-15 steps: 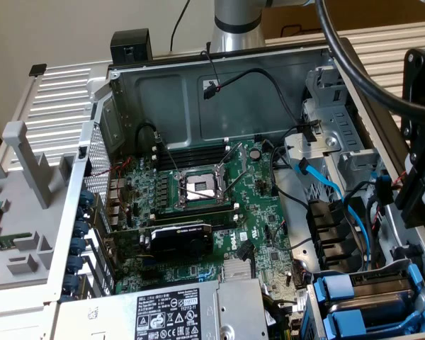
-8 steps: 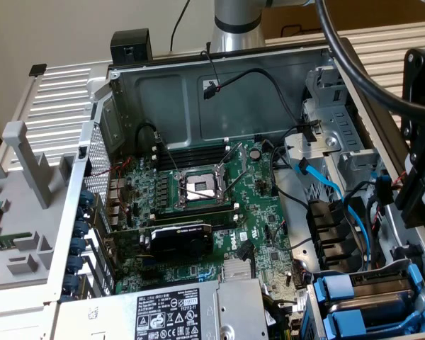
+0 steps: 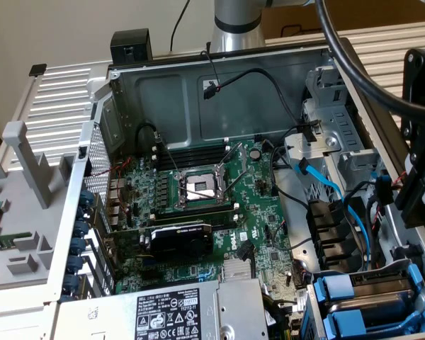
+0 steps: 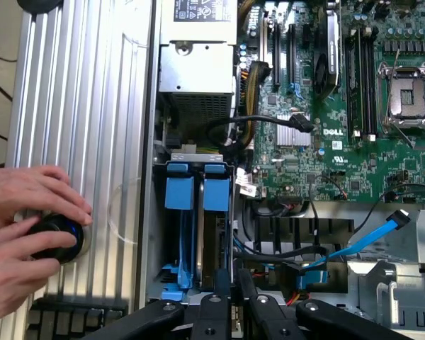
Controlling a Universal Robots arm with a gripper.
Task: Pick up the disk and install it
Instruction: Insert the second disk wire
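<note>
Two bright blue carriers (image 4: 198, 193) stand edge-on in the drive cage (image 4: 158, 234) at the case's corner. The disk's silver body shows only as a thin edge between them, and its label is hidden. In the exterior view the same blue carriers (image 3: 354, 306) sit at the lower right. My gripper (image 4: 232, 282) hangs above this cage. Its black fingers (image 4: 219, 292) stand close together with nothing seen between them. In the exterior view my gripper (image 3: 416, 202) is the black assembly at the exterior view's right edge, over the case's side.
A person's hands (image 4: 25, 241) rest on a round black knob (image 4: 57, 237) on the ribbed metal surface beside the case. The grey power supply (image 3: 173, 312), motherboard (image 3: 219, 205), processor socket (image 4: 409, 88) and blue cables (image 3: 333, 191) fill the open case.
</note>
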